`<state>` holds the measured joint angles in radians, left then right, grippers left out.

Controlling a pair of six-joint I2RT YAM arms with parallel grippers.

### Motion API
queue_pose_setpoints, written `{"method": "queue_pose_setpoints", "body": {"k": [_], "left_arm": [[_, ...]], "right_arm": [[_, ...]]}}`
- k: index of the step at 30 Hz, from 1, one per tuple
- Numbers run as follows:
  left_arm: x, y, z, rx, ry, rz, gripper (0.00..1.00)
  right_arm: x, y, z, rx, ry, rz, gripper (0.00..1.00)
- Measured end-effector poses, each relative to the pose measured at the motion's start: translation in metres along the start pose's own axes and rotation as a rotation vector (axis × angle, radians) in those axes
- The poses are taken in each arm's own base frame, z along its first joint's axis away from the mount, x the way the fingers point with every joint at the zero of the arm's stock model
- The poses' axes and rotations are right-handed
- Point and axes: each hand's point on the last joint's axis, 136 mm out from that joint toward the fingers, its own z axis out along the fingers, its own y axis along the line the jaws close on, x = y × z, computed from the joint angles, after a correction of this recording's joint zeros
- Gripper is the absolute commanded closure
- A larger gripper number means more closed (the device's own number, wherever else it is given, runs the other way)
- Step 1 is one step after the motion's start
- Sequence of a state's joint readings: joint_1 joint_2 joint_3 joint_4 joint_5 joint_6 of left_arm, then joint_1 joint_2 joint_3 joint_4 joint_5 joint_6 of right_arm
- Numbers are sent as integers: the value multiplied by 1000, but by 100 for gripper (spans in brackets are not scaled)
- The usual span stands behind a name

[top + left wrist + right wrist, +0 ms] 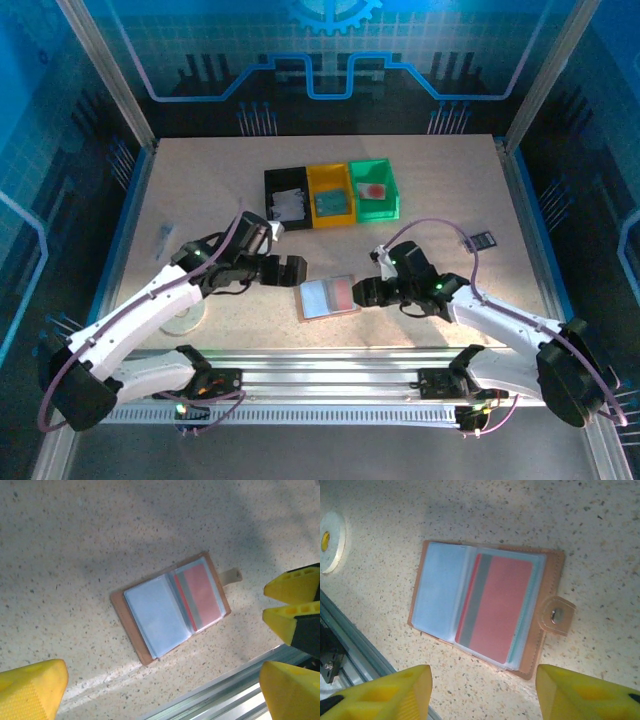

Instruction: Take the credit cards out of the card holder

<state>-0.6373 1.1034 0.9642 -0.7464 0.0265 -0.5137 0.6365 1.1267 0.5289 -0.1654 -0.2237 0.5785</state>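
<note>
Tabletop [200,190]: beige speckled stone-look, matte, runs under & all round L gripper [292,270] and R gripper [362,292]. Far beyond both: back panel [420,60], dark & glassy, blue circuit-line graphic w/ gear emblem [335,10] at top centre. Left side panel [50,200], blue grid pattern, stands out past L gripper; right side panel [600,190], same look, out past R gripper. Alu posts [105,75] slant up at far corners. Behind both grippers, on the near side: slotted alu rail [330,365] along table edge. Light: blue cast overall. Soft shadow patch [260,520] on tabletop ahead of L gripper; pale light streak [115,677] close to rail.
</note>
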Motion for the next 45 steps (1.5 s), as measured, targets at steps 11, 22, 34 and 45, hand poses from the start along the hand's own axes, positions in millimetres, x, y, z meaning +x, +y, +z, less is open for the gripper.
{"method": "queue_pose_setpoints", "body": {"k": [11,22,34,45], "left_arm": [[44,1,41,4,29,-197,1],[31,-17,55,82,-72,-314,6],[39,-28,79,94,-64,-345,13],[39,-37,98,106,-61,-368,29]], "right_arm": [[1,12,8,-20,-7,14,48],[19,4,35,32,83,58,54],[14,0,48,59,93,91,60],[11,-11,53,75,94,122,67]]}}
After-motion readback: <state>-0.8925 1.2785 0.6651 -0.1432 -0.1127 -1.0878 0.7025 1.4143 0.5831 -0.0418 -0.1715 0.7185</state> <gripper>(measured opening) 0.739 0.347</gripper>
